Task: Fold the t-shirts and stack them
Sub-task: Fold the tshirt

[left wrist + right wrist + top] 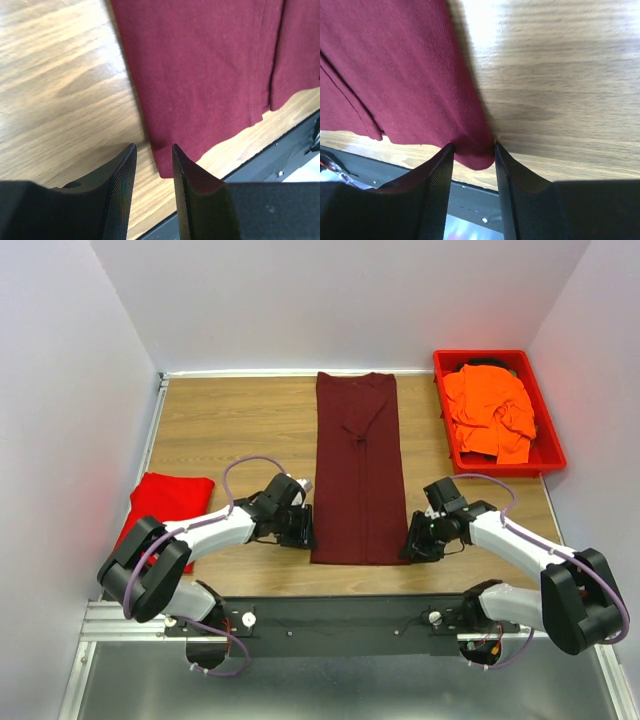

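Both tools at the near corners of the maroon t-shirt (358, 470), by the counter (220, 430) edge.
Your right tool (473, 145) is closing on bunched corner cloth; your left tool (152, 146) is part-open, the corner loose in its gap.

Robot lab cell, white walls (350, 300), wooden tabletop (230, 420), aluminium rail (110, 620)

White walls (300, 300) (wood-grain table (220, 420))

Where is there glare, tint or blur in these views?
Top view: sharp, even light, red tint on the wall beside the red shirt. Left wrist: pale glare on the table, soft edge on the maroon shirt. Right wrist: strong glare on the table.
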